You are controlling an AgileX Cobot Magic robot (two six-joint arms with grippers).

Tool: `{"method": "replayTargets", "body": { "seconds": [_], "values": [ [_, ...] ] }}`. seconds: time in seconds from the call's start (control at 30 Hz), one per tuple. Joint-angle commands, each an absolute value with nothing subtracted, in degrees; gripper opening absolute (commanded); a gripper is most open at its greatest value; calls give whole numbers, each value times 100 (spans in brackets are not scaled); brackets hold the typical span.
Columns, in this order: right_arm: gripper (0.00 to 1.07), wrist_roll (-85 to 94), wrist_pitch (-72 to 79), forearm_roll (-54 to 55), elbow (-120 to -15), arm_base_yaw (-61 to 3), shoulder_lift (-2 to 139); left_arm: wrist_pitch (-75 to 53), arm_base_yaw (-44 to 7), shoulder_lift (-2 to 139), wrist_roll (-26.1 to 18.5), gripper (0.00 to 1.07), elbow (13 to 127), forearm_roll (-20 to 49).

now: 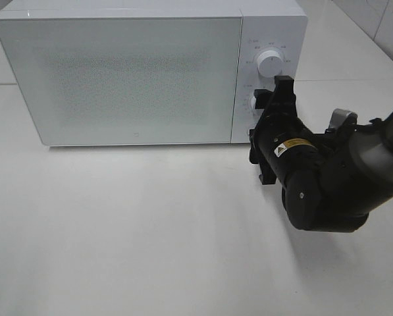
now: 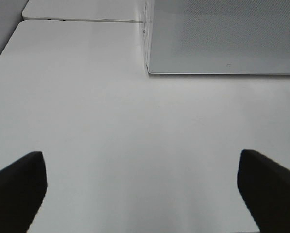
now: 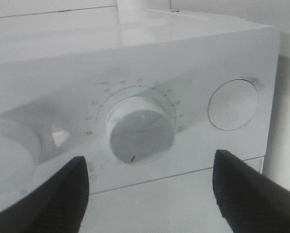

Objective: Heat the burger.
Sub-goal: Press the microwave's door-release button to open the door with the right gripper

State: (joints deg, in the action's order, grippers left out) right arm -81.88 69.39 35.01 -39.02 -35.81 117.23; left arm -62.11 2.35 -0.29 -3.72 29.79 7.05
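The burger shows in no view, so I cannot tell where it is. The white microwave point(image 1: 117, 79) stands at 12 o'clock on the white table point(image 1: 150, 230), and its speckled door point(image 1: 124, 76) is shut and gives no view of the inside.

The control panel point(image 1: 270, 26) lies at 3 o'clock of the door. It carries an upper dial point(image 1: 270, 62) and, at 6 o'clock of that, a lower dial point(image 3: 142, 131), which the high camera sees only in part. The wrist view also shows a round flat button point(image 3: 233, 104) on the far side of the lower dial from the upper one.

The right gripper point(image 3: 148, 167) faces the lower dial, reaching in from about 4 o'clock on its black arm point(image 1: 354, 178). Its claw is released: the two dark fingers point(image 3: 52, 199) stand wide to either side of the dial, clear of its rim, and grasp nothing.

The left gripper point(image 2: 142, 189) hangs over bare table with the microwave's front corner ahead of it. Its claw is also released, the fingers point(image 2: 18, 189) spread wide with nothing between them.
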Motion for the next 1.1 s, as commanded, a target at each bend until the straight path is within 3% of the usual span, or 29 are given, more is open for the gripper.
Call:
{"method": "replayTargets", "body": {
  "seconds": [0.03,0.37,0.5,1.1],
  "values": [
    [71,-7712,7489,3249,-3724,-3564,11459,-6148,229,-160,-332,100,2979,751],
    [71,-5500,6039,2590,-3117,-3558,10348,-6148,229,-160,-332,100,2979,751],
    [71,-4309,4801,2595,-3117,-3541,9861,-6148,229,-160,-332,100,2979,751],
    [70,-74,1793,2475,-3323,-3541,8337,-6148,229,-160,-332,100,2979,751]
  ]
}}
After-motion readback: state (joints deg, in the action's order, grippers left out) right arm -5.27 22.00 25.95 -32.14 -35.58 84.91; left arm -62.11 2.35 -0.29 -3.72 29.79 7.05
